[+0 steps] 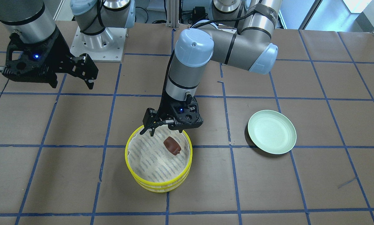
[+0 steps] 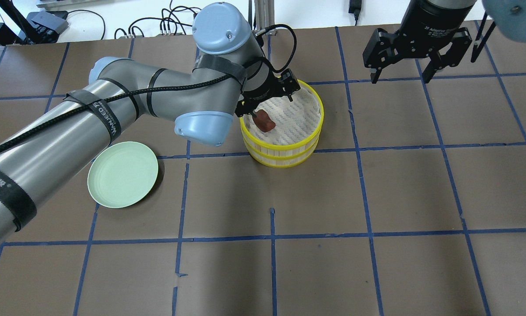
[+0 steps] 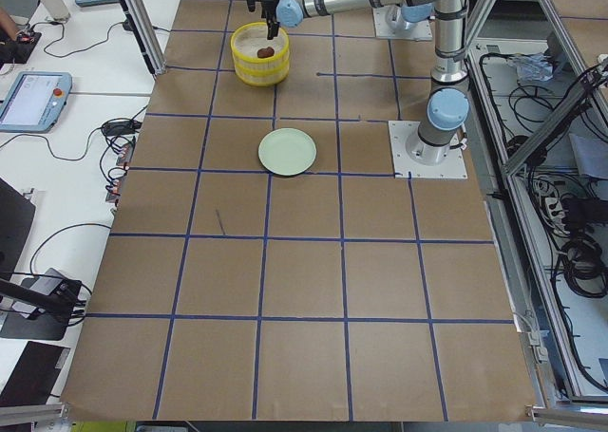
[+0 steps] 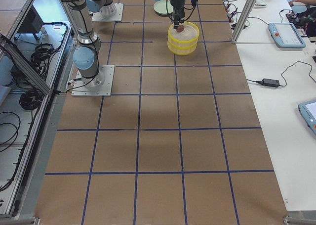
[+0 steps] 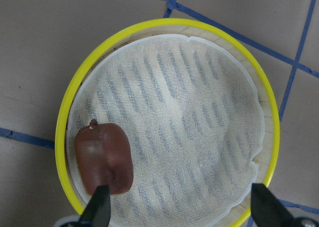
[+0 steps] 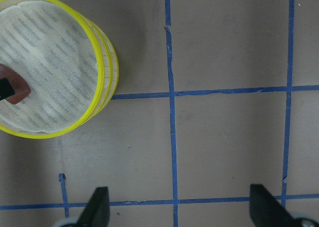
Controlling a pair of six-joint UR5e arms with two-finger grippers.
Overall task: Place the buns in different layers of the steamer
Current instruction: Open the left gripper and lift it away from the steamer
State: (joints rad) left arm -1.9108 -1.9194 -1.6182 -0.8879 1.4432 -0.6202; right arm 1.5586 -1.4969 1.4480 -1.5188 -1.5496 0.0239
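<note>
The brown bun (image 5: 103,159) lay in the top layer (image 5: 164,25) near the counter's (image 1: 268,187) operator-side edge, left gripper (image 5: 182,207) spread open above; placing seemed done, lifting clear next.

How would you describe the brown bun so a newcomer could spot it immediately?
Find the yellow-rimmed steamer stack mid-table, below the left gripper. On the white mesh liner of its top tray, near the rim, lies a glossy reddish-brown oval bun. It is the only dark lump; the pale green plate sits apart.

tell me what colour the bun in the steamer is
Glossy dark reddish-brown; the bun shows best in the left wrist view.
</note>
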